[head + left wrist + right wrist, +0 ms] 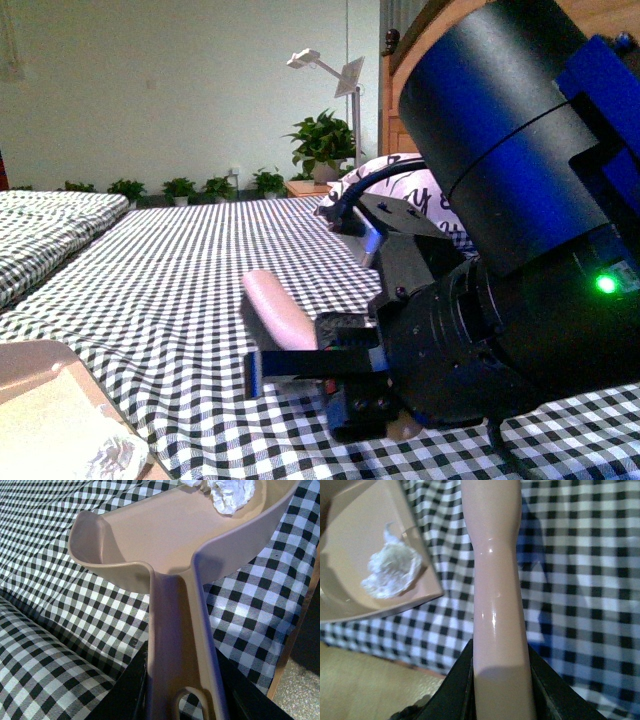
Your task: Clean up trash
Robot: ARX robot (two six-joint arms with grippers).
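The trash (230, 495), a crumpled white tissue wad, lies inside the tan dustpan (165, 530), near its open mouth. My left gripper (182, 695) is shut on the dustpan handle (177, 645), and the pan sits over the checkered bedspread. In the right wrist view the trash (392, 570) rests in the dustpan (350, 540), off to the side of the pink brush handle (495, 580). My right gripper (500, 680) is shut on that handle. The front view shows the right gripper (320, 365) holding the brush handle (280, 310), with the dustpan (40, 400) and trash (115, 455) at the lower left. The brush head is visible.
A black-and-white checkered bedspread (200, 260) covers the bed. A white doodle-print pillow (420, 195) lies by the wooden headboard (400, 90). The bed's edge (295, 635) and the floor (365, 685) are close to the dustpan. Potted plants (325, 145) and a lamp (340, 75) stand behind.
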